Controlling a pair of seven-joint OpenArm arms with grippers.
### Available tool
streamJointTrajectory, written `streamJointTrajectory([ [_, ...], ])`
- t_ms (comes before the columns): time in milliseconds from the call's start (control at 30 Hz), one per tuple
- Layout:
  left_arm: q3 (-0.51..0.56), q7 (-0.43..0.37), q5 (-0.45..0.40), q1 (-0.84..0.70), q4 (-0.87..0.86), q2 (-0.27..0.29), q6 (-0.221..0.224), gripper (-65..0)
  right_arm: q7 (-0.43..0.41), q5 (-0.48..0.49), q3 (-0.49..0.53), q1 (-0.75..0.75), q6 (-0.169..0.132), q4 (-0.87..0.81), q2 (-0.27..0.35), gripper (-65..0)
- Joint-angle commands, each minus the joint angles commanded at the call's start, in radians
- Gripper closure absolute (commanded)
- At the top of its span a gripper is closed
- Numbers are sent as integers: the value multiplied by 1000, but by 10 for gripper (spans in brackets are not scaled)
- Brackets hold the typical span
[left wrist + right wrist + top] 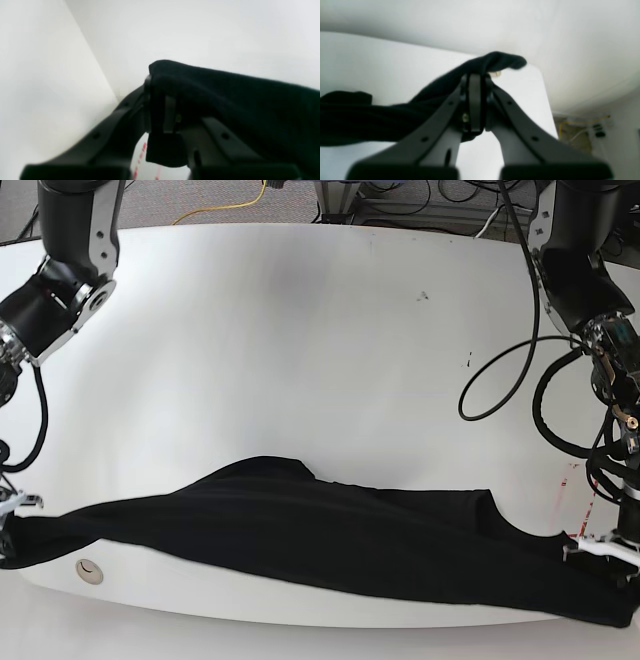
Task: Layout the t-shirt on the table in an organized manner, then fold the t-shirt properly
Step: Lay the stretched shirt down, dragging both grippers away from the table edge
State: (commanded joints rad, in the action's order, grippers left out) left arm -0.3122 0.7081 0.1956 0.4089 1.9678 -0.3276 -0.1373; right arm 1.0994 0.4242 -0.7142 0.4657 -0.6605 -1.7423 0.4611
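Observation:
The black t-shirt (330, 545) is stretched in a long band across the near edge of the white table (300, 350). My left gripper (162, 85) is shut on the t-shirt (237, 100) at its end, low at the base view's right (600, 565). At the opposite end my right gripper (475, 75) pinches a bunched corner of the t-shirt (382, 117), seen at the base view's far left edge (12, 530). Cloth wraps over both sets of fingertips. No print shows on the cloth.
A round grommet hole (90, 571) lies near the front left table edge, just under the cloth. Red markings (572, 480) sit on the table by the left arm. Cables (500, 380) hang from that arm over the tabletop. Floor wiring (580, 130) lies past the table's corner.

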Motion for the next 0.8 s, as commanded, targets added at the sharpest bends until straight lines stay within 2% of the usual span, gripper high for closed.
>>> streamJointTrajectory([
  [400, -137, 0, 147, -292, 5, -2, 0, 0, 0, 0, -89, -319, 0, -215, -187, -2],
  [667, -206, 0, 207, -489, 3, -2, 0, 0, -6, 0, -91, -488, 0, -265, -313, -2],
  [800, -255, 0, 241, -592, -2, -2, -2, 0, -8, 0, -140, -560, -2, -269, -384, -2],
])
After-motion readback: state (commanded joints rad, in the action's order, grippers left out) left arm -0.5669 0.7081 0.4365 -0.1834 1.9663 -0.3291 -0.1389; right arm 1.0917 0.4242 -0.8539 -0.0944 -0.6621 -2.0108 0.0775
